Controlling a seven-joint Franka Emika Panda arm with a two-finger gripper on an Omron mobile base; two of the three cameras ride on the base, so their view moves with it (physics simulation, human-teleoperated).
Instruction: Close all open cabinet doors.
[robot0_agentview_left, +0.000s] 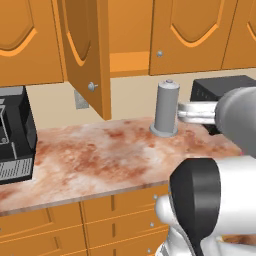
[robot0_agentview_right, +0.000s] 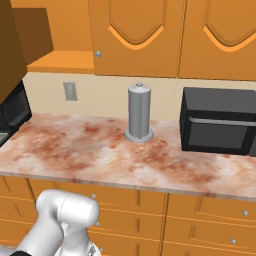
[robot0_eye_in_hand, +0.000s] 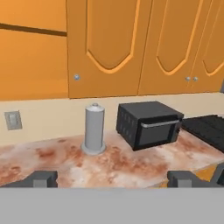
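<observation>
One cabinet door (robot0_agentview_left: 85, 55) stands open, swung out over the counter, with its round knob near the lower edge. In the right base view the same door (robot0_agentview_right: 9, 47) shows as a dark slab at the left edge. Beside it the open cabinet (robot0_agentview_left: 129, 47) shows a bare shelf (robot0_agentview_right: 62, 61), and its inside (robot0_eye_in_hand: 33, 52) also shows in the hand view. The neighbouring doors (robot0_agentview_left: 187, 35) (robot0_agentview_right: 135, 35) (robot0_eye_in_hand: 109, 48) are shut. My gripper (robot0_eye_in_hand: 113, 179) is open, its fingertips (robot0_eye_in_hand: 43, 178) wide apart with nothing between them, well back from the cabinets.
A grey cylinder (robot0_agentview_left: 166, 107) (robot0_agentview_right: 139, 112) (robot0_eye_in_hand: 94, 129) stands on the marbled counter (robot0_agentview_left: 100, 160). A black microwave (robot0_agentview_right: 220, 125) (robot0_eye_in_hand: 148, 124) sits to its right. Another black appliance (robot0_agentview_left: 15, 135) is at the left. Drawer fronts (robot0_agentview_right: 200, 210) run below the counter.
</observation>
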